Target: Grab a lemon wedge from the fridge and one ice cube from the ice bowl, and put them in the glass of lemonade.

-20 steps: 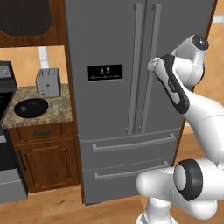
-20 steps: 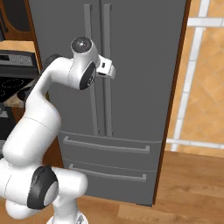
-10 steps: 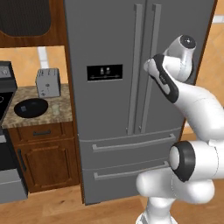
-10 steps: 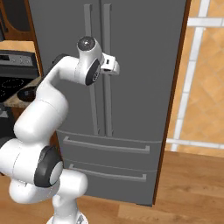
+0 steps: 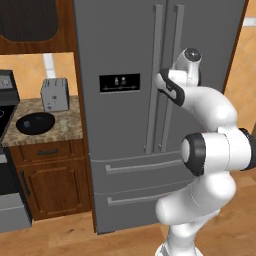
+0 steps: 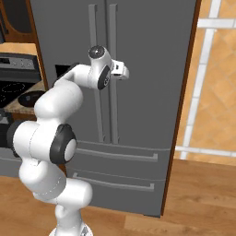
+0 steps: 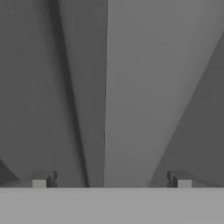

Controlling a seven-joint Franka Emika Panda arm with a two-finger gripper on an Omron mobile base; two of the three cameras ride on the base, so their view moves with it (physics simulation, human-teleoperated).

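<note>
The jaws stand apart with nothing between them, the two fingertips [image 7: 40, 181] spread wide and the gripper [image 7: 111, 183] facing the steel front of the fridge [image 6: 152, 55] at a tilt. Straight ahead of the jaws runs a long bar, which I take to be one of the fridge's vertical handles [image 5: 176, 75], its long axis running up and down the door; the hand's own camera is so close that I cannot be sure which of the pair it is. That upright bar is what the coming move turns on: it lies just in front of the jaws and a touch to one side, so they would need to straddle it across its width before pulling. Both doors are shut, so the lemon wedge is presumably inside, behind the jaws' target and hidden. Well off to the jaws' left, on the bench [image 5: 75, 131], sit the black ice bowl [image 5: 35, 122], the small glass of lemonade [image 5: 63, 125] just beside it, and a toaster [image 5: 54, 94] behind them.
</note>
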